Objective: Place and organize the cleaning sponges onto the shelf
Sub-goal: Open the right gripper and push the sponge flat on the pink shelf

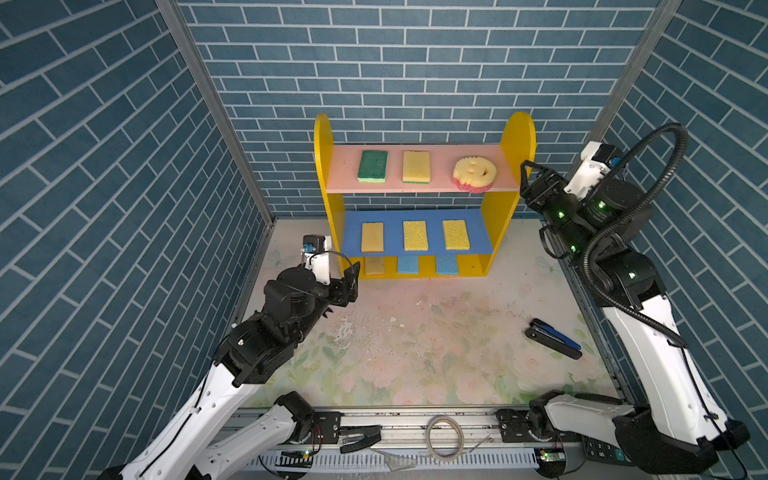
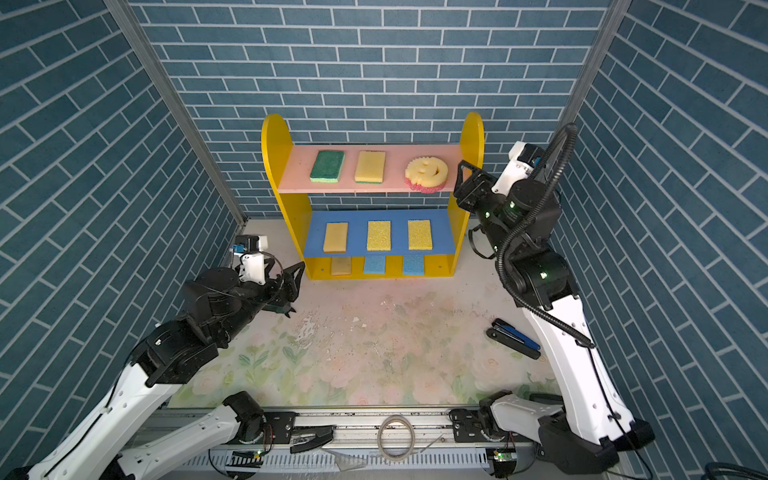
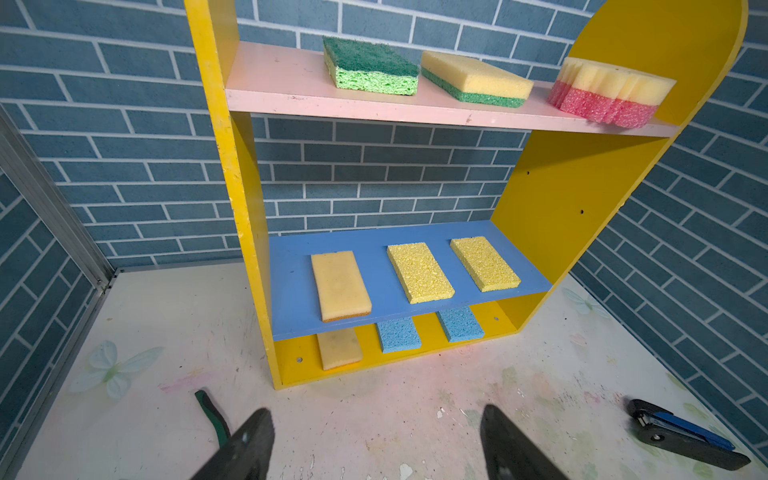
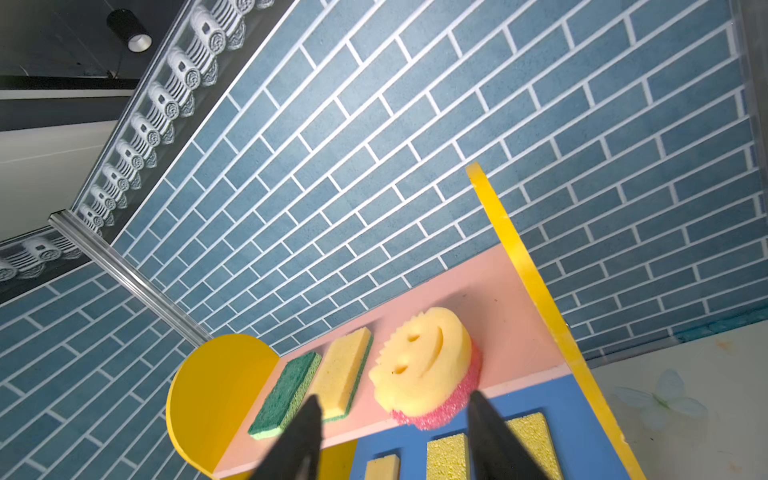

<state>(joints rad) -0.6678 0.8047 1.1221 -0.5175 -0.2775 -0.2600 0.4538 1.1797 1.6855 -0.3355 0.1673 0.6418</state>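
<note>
The shelf (image 1: 325,166) stands against the back wall with several cleaning sponges on it. On its pink top board lie a green-topped sponge (image 1: 372,166), a yellow one (image 1: 416,167) and the round smiley sponge (image 1: 474,173), whose pink underside overhangs the front edge (image 4: 419,365). The blue middle board carries a tan pad (image 1: 372,237) and two yellow pads (image 1: 415,235). A tan pad (image 3: 338,349) and two light blue pads (image 3: 399,334) rest on the base. My left gripper (image 3: 377,411) is open and empty, raised well above the table by the shelf's left side. My right gripper (image 4: 394,397) is open and empty beside the shelf's right side panel at top-board height.
A black and blue stapler (image 1: 555,338) lies on the floral table mat at the right. A green-handled tool (image 3: 212,413) lies below my left gripper. A cable ring (image 1: 445,438) and a black calculator (image 1: 602,451) sit at the front rail. Brick-pattern walls close three sides.
</note>
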